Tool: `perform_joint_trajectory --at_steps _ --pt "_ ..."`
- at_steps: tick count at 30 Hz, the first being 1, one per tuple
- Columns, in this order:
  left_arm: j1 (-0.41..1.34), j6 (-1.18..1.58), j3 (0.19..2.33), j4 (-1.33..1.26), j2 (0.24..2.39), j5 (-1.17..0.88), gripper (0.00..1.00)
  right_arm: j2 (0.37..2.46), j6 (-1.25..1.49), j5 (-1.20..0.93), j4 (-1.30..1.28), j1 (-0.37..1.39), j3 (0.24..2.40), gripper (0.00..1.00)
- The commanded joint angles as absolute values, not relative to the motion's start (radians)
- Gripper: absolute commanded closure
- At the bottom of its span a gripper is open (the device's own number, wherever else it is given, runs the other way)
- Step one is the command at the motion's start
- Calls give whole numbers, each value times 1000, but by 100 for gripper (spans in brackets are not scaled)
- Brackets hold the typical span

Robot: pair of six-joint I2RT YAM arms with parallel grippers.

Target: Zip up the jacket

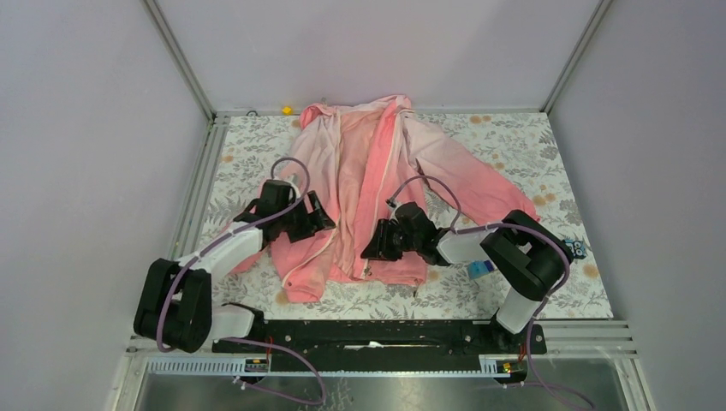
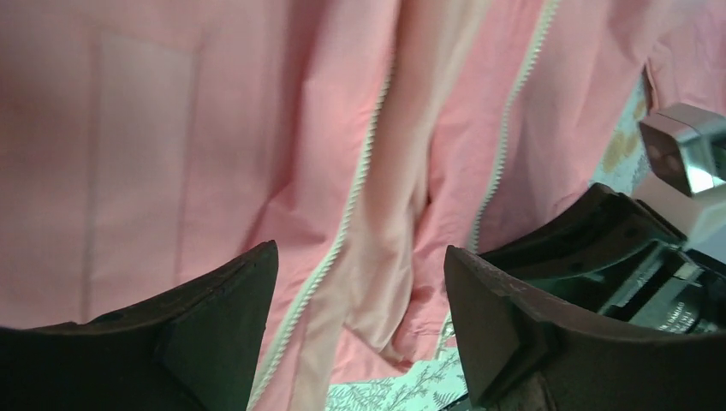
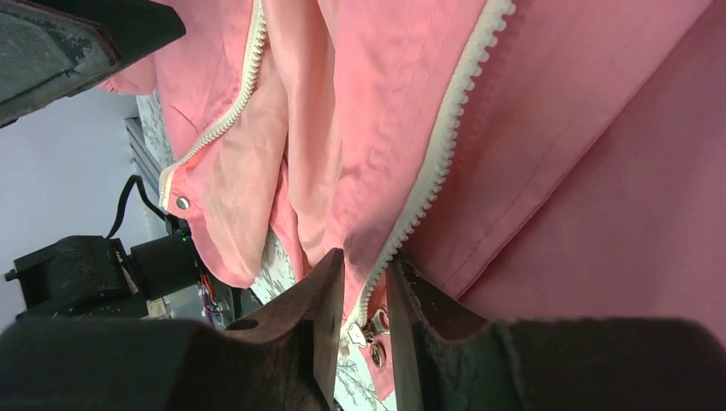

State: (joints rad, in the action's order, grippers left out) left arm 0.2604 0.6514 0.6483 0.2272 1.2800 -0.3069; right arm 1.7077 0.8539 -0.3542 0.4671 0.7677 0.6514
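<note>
Top camera: high behind the arm bases, looking down on the whole floral-print tabletop (image 1: 514,145). Wrist cameras: both close on the thin pink fabric jacket (image 2: 171,128), sharing its open white-zippered front near the hem.

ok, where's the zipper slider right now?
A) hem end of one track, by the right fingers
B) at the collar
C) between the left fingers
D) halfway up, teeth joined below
A: the right wrist view shows the slider at the hem end of one track of the jacket, in the gap between the right fingers.
</note>
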Motion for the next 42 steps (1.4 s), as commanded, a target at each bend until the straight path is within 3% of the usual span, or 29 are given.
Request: perform_joint_trajectory --at_steps 1,5,14,22,29,34,36,39,42 --pt "315 634 696 64 1363 -280 23 1732 903 -421 601 771 640 69" --pt "322 634 729 41 1480 -192 26 1701 864 -389 563 768 611 68" --pt "321 654 758 -29 1575 -109 50 1674 861 -362 559 767 538 63" --pt "319 647 772 8 1515 -43 100 1630 822 -320 511 767 537 58" --pt "319 667 830 273 1252 282 100 1684 861 -365 580 766 565 59" --pt "318 669 896 446 1116 458 100 1746 947 -449 768 767 575 63" --pt "316 668 925 517 1094 502 100 1773 979 -481 841 766 577 73" --pt "315 666 976 618 1085 572 100 1761 999 -518 869 748 559 96" --pt "317 628 1048 689 1101 619 100 1650 939 -509 727 711 506 100"
